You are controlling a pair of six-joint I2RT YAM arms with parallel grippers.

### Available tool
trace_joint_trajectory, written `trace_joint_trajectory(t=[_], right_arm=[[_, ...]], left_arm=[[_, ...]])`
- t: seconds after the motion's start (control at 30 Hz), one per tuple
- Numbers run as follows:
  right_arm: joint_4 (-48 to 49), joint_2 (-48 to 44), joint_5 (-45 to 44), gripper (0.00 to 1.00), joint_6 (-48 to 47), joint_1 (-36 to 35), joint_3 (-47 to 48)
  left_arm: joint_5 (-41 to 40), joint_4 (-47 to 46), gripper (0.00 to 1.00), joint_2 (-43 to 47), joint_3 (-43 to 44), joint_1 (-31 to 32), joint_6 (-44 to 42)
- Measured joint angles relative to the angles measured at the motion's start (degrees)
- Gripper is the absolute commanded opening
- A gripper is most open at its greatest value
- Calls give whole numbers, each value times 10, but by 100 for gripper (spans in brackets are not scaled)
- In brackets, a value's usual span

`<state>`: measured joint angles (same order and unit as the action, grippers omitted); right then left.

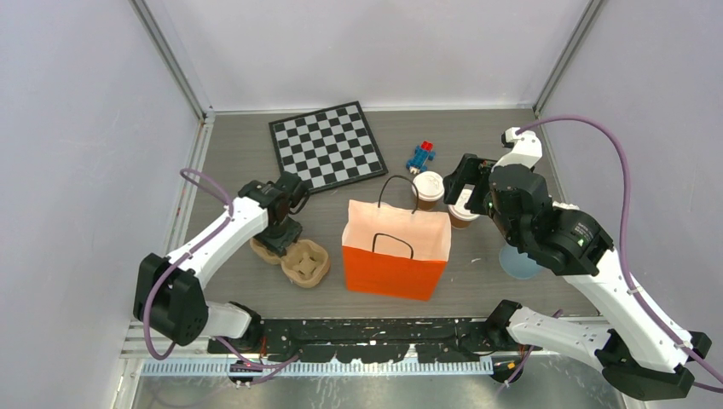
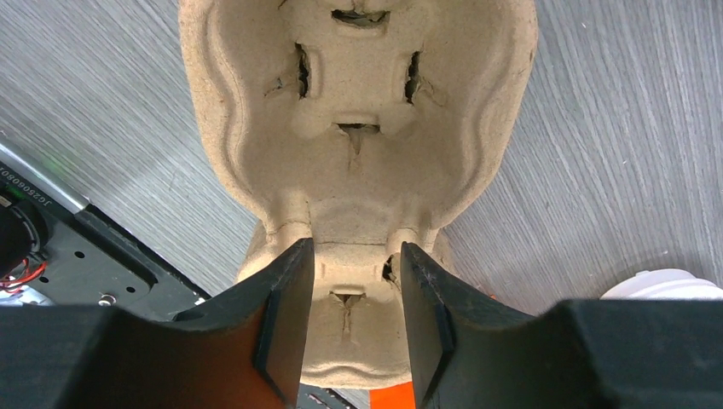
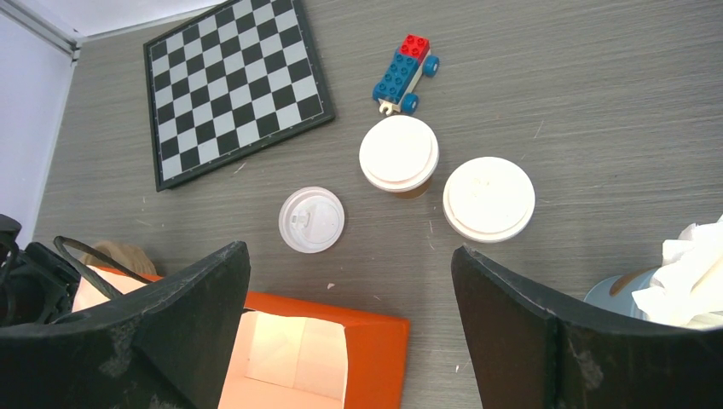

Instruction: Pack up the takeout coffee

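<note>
Just ahead of right gripper (image 3: 349, 256), two coffee cups (image 3: 398, 155) (image 3: 488, 198)

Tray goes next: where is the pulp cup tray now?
Top view, left side: the moulded-pulp cup tray lies just left of the orange paper bag, the left claw part open over its left end.

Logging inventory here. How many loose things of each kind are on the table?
Brown kraft-paper cups with white lids: 2
Third white lid, cup beneath unseen: 1
Orange paper bag: 1
Tan moulded-pulp cup tray: 1
Black-and-white chessboard: 1
Blue-and-red toy brick car: 1
Pale blue translucent tumbler: 1
Total: 8
</note>
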<state>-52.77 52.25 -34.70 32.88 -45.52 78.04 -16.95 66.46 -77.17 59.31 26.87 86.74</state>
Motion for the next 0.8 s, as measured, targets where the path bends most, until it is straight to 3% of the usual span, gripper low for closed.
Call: trace_joint_trajectory(t=[0.2, 0.8], right_arm=[[0, 0, 0, 92, 0, 0, 0], [0, -2, -2, 92, 0, 0, -2]], left_arm=[[0, 0, 45, -8, -2, 0, -2], [0, -1, 36, -15, -4, 0, -13]])
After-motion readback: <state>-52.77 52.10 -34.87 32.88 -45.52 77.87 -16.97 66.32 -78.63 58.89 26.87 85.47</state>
